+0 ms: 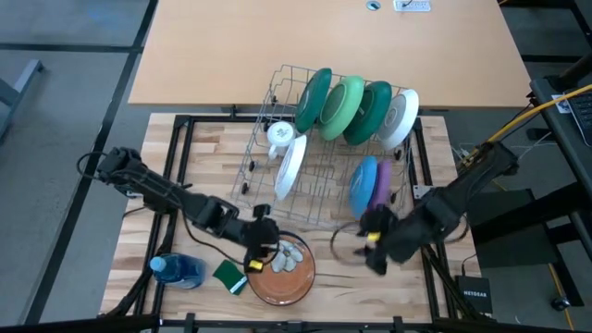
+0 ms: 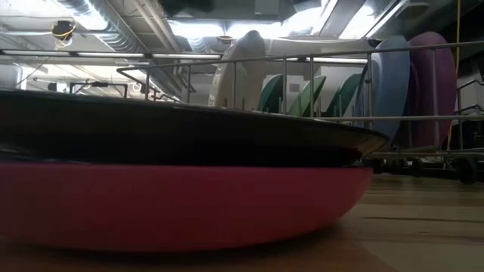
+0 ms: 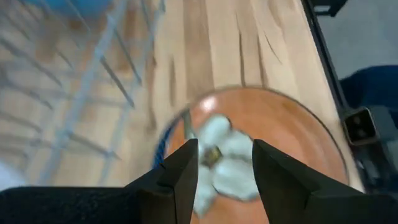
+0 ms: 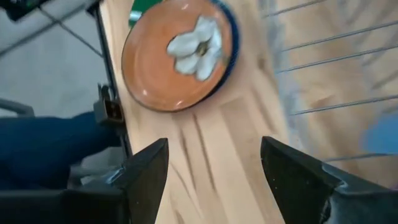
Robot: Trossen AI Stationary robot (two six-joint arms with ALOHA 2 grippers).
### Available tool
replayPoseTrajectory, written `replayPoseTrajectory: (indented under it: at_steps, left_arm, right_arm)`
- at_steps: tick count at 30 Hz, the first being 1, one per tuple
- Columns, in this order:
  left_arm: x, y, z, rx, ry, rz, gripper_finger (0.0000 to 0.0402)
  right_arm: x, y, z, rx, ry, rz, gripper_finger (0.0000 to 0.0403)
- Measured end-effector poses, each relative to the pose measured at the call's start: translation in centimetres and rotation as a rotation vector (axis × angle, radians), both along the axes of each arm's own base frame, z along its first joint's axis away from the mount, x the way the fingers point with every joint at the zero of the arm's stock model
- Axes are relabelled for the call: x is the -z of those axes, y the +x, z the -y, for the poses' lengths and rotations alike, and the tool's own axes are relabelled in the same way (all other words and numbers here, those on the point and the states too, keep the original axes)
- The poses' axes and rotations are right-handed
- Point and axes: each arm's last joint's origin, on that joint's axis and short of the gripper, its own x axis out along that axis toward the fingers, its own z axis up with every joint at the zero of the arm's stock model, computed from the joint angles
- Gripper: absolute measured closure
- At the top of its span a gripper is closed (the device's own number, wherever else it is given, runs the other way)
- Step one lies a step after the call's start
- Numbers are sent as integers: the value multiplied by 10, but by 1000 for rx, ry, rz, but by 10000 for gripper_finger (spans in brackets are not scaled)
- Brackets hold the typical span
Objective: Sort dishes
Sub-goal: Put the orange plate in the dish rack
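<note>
The only writing we can read is "NETGEAR" on a dark box [image 1: 475,296] off the table's right front corner.

Much is hard to make out. In the low view a dark plate rim [image 2: 189,128] resting on a red-pink dish [image 2: 181,204] fills most of the picture, so the rack shows only above it. In the left wrist view the rack wires and a blue shape at the corner are blurred. A dark ring-like outline [image 1: 344,245] beside the right gripper is a loop of its cable.

The brown plate [image 1: 282,268] with a pale flower pattern lies flat near the table's front edge, a blue rim peeking from under it. The left gripper [image 1: 257,259] hovers over its left rim, fingers [image 3: 180,174] parted with nothing between them. The right gripper [image 1: 375,245] hangs over bare wood between the brown plate and the rack's front right corner, fingers [image 4: 146,168] spread wide and empty.

The wire rack [image 1: 324,185] sits toward the table's back edge. On edge along its back stand a dark green plate [image 1: 313,100], a light green plate [image 1: 342,107], another dark green plate [image 1: 373,111] and a white plate [image 1: 400,118]. Nearer the front, a white plate [image 1: 291,166] leans on the left, and a blue plate [image 1: 363,183] stands against a purple plate [image 1: 382,183] on the right. A small white mug [image 1: 280,135] sits in the rack's back left.

A green sponge [image 1: 229,274] and a blue bottle [image 1: 178,269] lie by the front left corner.
</note>
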Motion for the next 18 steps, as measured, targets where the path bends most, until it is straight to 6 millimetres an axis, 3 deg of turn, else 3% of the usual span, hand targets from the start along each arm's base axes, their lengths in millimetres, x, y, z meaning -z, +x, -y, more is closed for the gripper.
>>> replayPoseTrajectory:
  at_steps: [7,12,18]
  left_arm:
    - [12,-24,21,-176,-144,-170,261]
    - [30,-41,28,-350,-227,-276,261]
    - [57,-56,34,-444,-253,-337,261]
  right_arm:
    - [47,39,-49,-28,1,-23,145]
    - [83,62,-71,-51,27,-66,145]
    - [117,82,-91,-84,94,-87,146]
